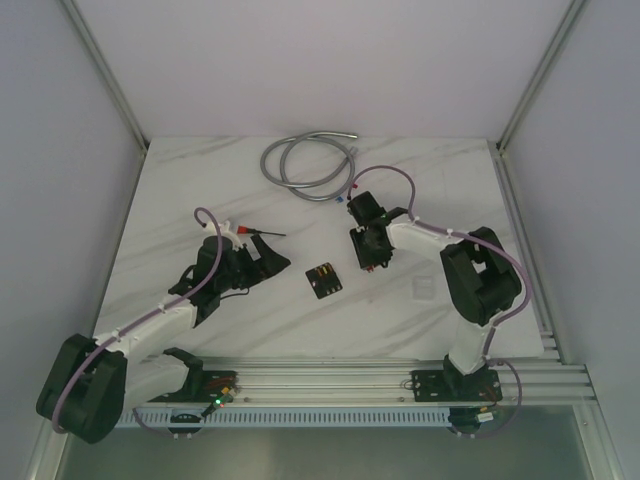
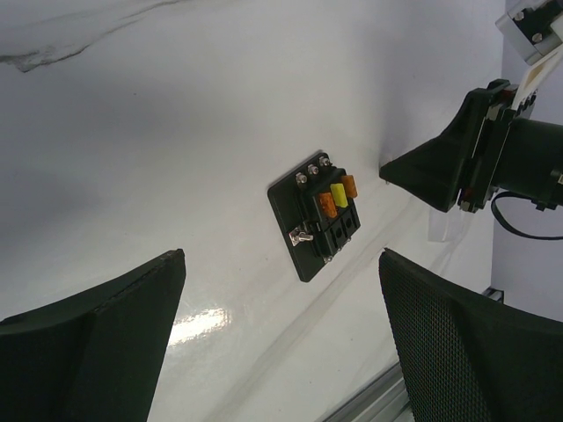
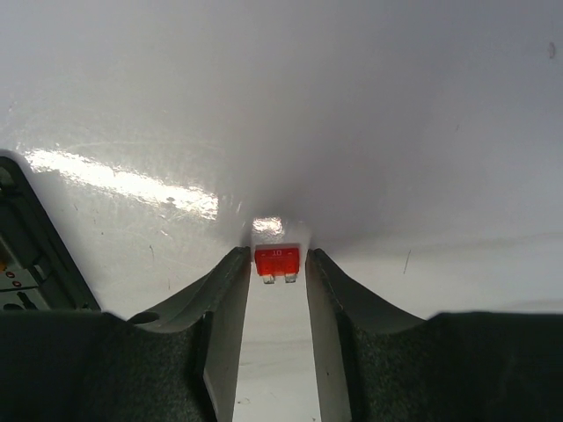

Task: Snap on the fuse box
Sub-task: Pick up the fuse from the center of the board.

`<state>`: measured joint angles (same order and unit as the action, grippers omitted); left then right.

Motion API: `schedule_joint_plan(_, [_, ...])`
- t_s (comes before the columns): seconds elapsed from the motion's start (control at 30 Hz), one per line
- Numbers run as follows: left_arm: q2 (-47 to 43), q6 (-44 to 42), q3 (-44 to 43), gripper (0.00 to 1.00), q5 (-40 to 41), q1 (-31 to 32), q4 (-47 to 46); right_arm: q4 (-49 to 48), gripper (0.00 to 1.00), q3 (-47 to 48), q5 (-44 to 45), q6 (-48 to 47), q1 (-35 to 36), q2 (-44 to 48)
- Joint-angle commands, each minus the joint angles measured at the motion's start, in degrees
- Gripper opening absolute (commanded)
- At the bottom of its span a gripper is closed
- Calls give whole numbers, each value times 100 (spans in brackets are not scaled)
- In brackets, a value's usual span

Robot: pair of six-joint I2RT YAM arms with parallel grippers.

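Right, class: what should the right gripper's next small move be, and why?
Probably close firmly on the red fuse and lift it: it sits between the fingertips of the right gripper at the table, and the fuse box lies just to its left.

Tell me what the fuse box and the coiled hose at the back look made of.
Small black square fuse box: matte moulded plastic, apparently, with shiny metal screws. Coiled grey hose: probably flexible metal, judging by its dull silvery sheen.

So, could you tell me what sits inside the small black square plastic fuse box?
The fuse box holds two orange fuses and one yellow fuse; deeper inside the slots is hidden.
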<state>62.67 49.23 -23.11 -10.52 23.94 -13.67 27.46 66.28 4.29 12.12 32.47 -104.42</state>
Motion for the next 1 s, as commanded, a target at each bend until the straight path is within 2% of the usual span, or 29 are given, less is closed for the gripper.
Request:
schedule_joint_plan(0.0, [69,-62,-13,100,-95,-31,-13,223,37,35,-87,-80,-28,-347])
schedule_joint_plan(0.27, [129,-71,-60,100,-164,-29,-16,380,30,95,-45,-57,-22,-332])
schedule_joint_plan(0.53, [126,-155,-88,99,-328,72,-204,256,23,191,-92,190,6,91])
schedule_joint_plan(0.77, [85,2,73,94,-333,438,-1356,-252,22,186,-190,778,189,867])
schedule_joint_plan(0.97, [218,-204,-75,86,339,1058,-1905,-814,22,119,-346,1463,416,1498])
